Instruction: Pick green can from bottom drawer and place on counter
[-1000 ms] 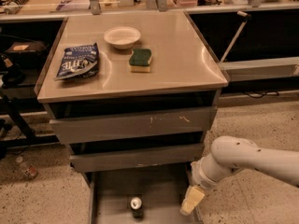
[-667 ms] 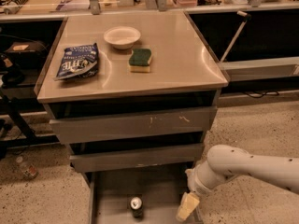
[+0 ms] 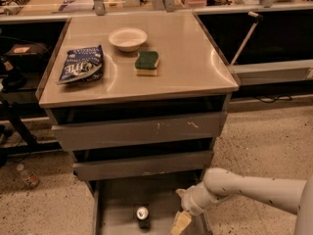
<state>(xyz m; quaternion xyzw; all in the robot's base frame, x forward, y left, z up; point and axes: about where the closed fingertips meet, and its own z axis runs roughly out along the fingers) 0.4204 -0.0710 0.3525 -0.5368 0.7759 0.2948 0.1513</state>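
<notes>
The can (image 3: 142, 214) stands upright, untouched, in the pulled-out drawer (image 3: 117, 204), with the gripper (image 3: 181, 223) low at its 3 o'clock, presumably lining up a grasp; it is apart.

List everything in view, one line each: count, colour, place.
counter: 1, pale steel, cabinet top
bowl: 1, white, rear of counter
sponge: 1, green and yellow, counter, in front of bowl
bag: 1, blue, counter's left side
upper drawers: 2, grey, under counter
bottom drawer: 1, grey, pulled open, lowest
green can: 1, dark green, upright in bottom drawer
arm: 1, white, lower right
gripper: 1, pale, right of green can, apart
</notes>
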